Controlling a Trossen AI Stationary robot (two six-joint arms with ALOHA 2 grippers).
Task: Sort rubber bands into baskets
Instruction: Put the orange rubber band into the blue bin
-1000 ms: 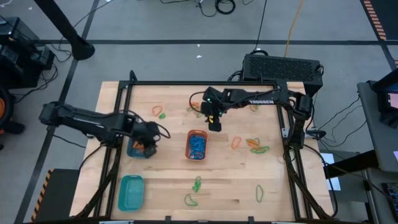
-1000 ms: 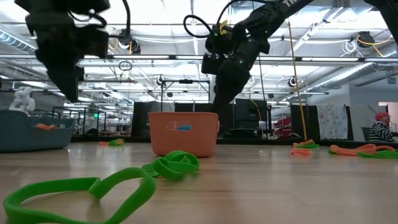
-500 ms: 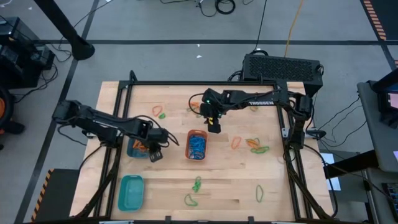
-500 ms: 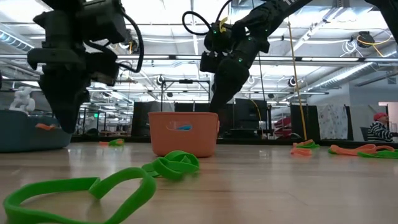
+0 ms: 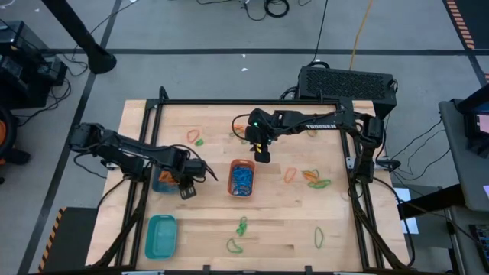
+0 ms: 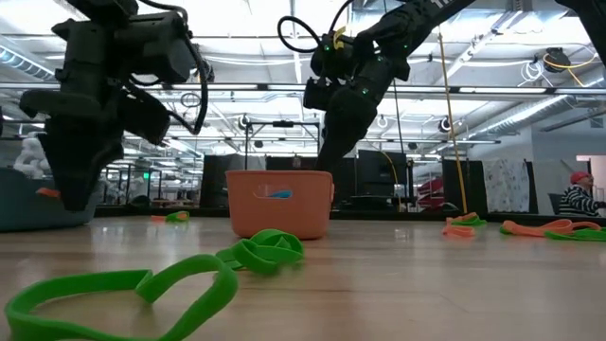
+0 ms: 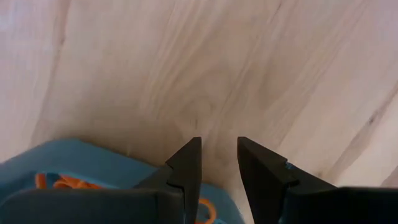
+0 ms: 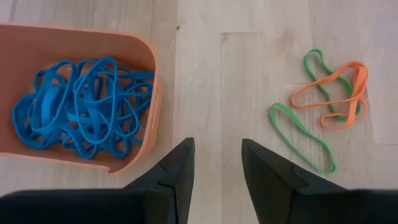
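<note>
From above, the left gripper [image 5: 187, 191] hangs just beside the blue basket [image 5: 164, 182], which holds orange bands; the right gripper [image 5: 263, 156] hovers near the orange basket [image 5: 241, 177] of blue bands [image 5: 242, 180]. The teal basket [image 5: 161, 235] sits at the tabletop's [image 5: 283, 214] near-left corner, loose bands scattered around. At table height, green bands [image 6: 256, 254] lie in front. Left wrist: jaws parted, empty, over bare wood. Right wrist: jaws parted, empty, between the orange basket and an orange-green tangle [image 8: 329, 99].
</note>
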